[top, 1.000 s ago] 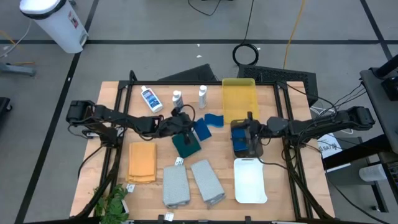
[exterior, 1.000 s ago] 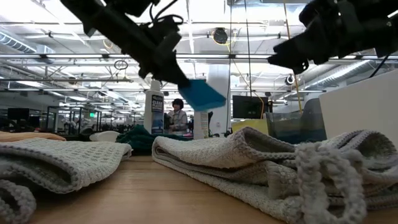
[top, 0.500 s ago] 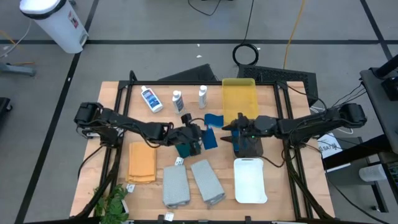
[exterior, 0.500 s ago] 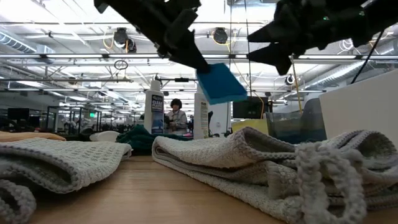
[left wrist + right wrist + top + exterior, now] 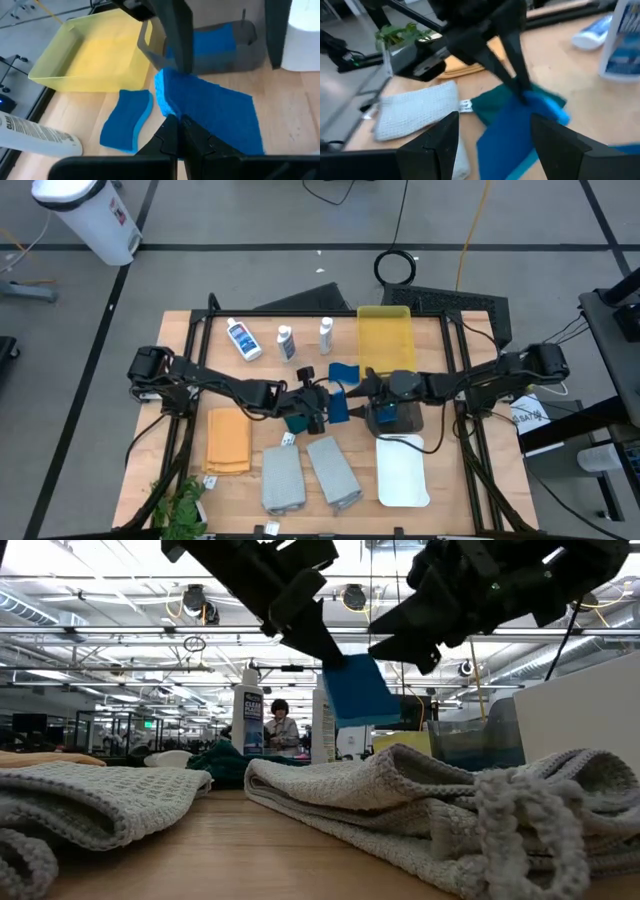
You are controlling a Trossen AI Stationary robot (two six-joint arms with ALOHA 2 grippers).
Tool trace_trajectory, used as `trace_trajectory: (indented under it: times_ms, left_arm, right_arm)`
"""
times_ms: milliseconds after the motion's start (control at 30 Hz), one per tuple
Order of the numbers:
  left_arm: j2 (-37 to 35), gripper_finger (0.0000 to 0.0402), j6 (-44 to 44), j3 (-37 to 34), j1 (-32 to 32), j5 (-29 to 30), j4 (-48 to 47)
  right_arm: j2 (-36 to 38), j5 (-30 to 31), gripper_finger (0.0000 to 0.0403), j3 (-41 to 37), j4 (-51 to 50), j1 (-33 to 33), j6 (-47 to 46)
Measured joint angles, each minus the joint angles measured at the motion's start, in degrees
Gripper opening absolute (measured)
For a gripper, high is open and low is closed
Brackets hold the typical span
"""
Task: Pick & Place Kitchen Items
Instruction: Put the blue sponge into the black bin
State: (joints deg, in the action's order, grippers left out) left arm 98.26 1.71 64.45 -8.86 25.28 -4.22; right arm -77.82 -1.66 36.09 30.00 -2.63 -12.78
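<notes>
Kitchen items lie across the wooden table [image 5: 180, 340]: two grey towels [image 5: 283, 479] at the near edge, an orange towel [image 5: 229, 439] beside them, a green cloth [image 5: 297, 419] mid-table under the left arm, three bottles [image 5: 243, 339] along the far side. The yellow tray [image 5: 384, 337] is far, the white tray [image 5: 403, 470] near. One blue sponge [image 5: 337, 406] hangs above the table, pinched in the closed left claw [image 5: 322, 406]. The right claw [image 5: 368, 388], fingers spread and holding nothing, hovers just beside it, over the grey tray [image 5: 395, 418]. Another sponge [image 5: 343, 371] rests near the yellow tray.
</notes>
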Motion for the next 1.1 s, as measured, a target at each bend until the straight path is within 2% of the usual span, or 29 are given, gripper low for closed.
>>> trace_trajectory:
  times_ms: [133, 200, 267, 367, 500, 667, 900, 1000, 1100]
  left_arm:
    - [0.0, 0.0008, 0.1, 0.0, 0.1, 0.0, -1.2]
    - [0.0, 0.0005, 0.1, 0.0, 0.2, -0.1, -1.3]
    - [0.0, 0.0004, 0.2, 0.0, 0.2, -0.2, -1.2]
    - [0.0, 0.0008, 1.4, 0.0, 0.1, -0.2, -0.6]
    - [0.0, 0.0004, 2.3, 0.0, 0.0, -0.2, -0.5]
    - [0.0, 0.0007, 2.5, 0.0, 0.0, -0.2, -0.5]
    - [0.0, 0.0010, 2.7, -0.1, -0.5, -0.7, -0.4]
    - [0.0, 0.0005, 2.7, -0.1, -0.7, -1.5, -0.4]
    - [0.0, 0.0009, 2.7, -0.1, -0.6, -1.8, 0.0]
  right_arm:
    - [0.2, 1.8, 0.0212, 2.4, -0.6, 0.0, 6.0]
    - [1.1, 1.6, 0.0212, 4.7, -3.9, 0.3, 8.4]
    - [1.0, 1.4, 0.0212, 9.5, -10.9, 1.1, 9.7]
    - [-0.1, 1.6, 0.0212, 18.3, -28.2, 2.9, 10.1]
    - [-4.6, -0.8, 0.0212, 26.6, -41.6, 5.1, 11.1]
    - [-10.1, -13.1, 0.0212, 28.5, -41.8, 7.5, 8.8]
    - [-12.4, -13.3, 0.0202, 28.3, -43.7, 8.1, 9.5]
    - [-12.4, -13.3, 0.0177, 28.4, -43.6, 8.1, 10.8]
    - [-12.4, -13.3, 0.0136, 28.4, -43.5, 8.1, 11.8]
